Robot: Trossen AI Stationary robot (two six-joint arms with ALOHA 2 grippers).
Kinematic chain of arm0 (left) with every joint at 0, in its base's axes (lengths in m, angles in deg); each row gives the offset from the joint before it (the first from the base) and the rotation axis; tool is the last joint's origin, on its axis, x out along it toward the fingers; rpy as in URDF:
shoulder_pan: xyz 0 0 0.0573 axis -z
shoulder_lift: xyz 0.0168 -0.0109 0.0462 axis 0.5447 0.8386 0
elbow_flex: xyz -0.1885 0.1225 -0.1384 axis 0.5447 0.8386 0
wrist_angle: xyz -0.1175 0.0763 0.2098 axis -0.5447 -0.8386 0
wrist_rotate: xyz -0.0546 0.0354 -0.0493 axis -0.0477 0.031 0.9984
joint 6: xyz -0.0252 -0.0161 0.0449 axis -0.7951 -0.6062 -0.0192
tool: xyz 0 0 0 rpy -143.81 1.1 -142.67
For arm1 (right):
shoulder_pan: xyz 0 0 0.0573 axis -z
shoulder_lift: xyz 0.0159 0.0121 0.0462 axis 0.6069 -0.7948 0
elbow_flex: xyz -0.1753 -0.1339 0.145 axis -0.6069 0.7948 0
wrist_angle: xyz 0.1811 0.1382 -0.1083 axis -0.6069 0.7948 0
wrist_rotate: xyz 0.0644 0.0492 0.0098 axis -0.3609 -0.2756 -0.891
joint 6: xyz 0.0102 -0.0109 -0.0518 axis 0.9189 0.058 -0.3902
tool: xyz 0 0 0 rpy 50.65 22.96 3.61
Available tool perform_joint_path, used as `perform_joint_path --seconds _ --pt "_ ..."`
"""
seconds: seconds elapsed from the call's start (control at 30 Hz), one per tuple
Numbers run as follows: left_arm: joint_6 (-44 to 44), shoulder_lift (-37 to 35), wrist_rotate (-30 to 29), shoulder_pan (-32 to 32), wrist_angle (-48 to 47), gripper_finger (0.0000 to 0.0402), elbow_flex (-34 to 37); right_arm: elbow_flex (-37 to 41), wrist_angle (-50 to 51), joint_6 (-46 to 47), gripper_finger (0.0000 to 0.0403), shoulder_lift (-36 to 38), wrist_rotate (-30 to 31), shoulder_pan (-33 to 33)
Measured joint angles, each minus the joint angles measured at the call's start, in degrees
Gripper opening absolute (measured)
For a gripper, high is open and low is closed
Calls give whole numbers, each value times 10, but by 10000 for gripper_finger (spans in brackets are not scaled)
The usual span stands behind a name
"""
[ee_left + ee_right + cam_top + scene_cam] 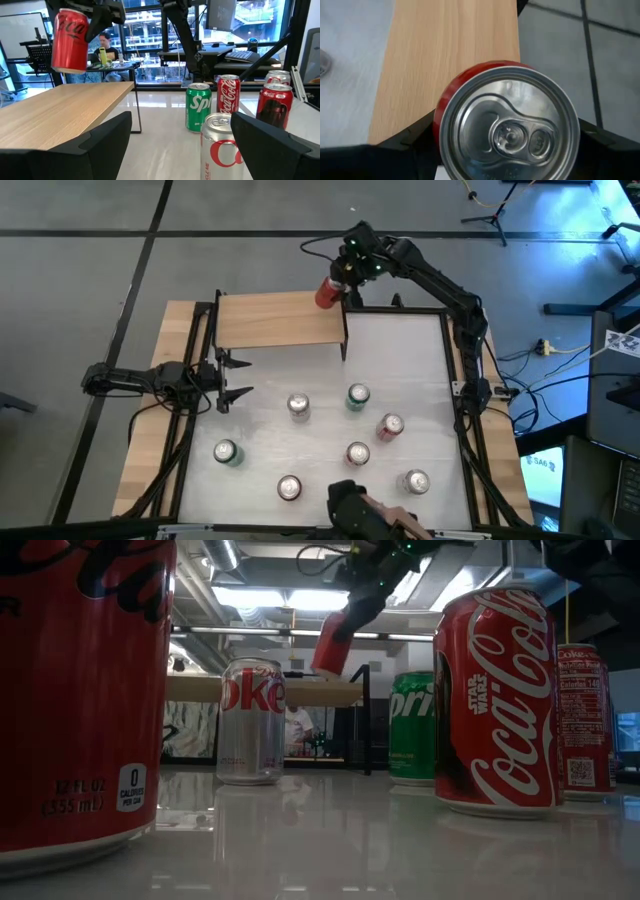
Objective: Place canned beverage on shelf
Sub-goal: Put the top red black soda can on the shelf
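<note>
The right gripper has its jaws clamped around a red can, holding it tilted in the air above the far right corner of the shelf. The left gripper waits near the shelf's front edge, jaws wide and empty, with seven cans scattered over the counter.

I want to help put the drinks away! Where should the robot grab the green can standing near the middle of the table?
Grab the green can around its round side, about halfway up, with the claw coming down from above. It stands upright with its top facing up, and there is free space on the table around it, so the fingers can probably slide down on both sides without bumping other cans.
</note>
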Motion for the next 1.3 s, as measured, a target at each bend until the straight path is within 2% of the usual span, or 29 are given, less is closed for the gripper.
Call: perform_joint_path --seconds 0.5,0.93,1.3 --pt "0 0 0 0 0 330 0 0 -12 -1 301 -24 1 1" --pt "0 0 0 0 0 330 0 0 -14 -2 301 -40 47 0" --pt "0 0 0 0 0 330 0 0 -13 -4 301 -40 50 0"
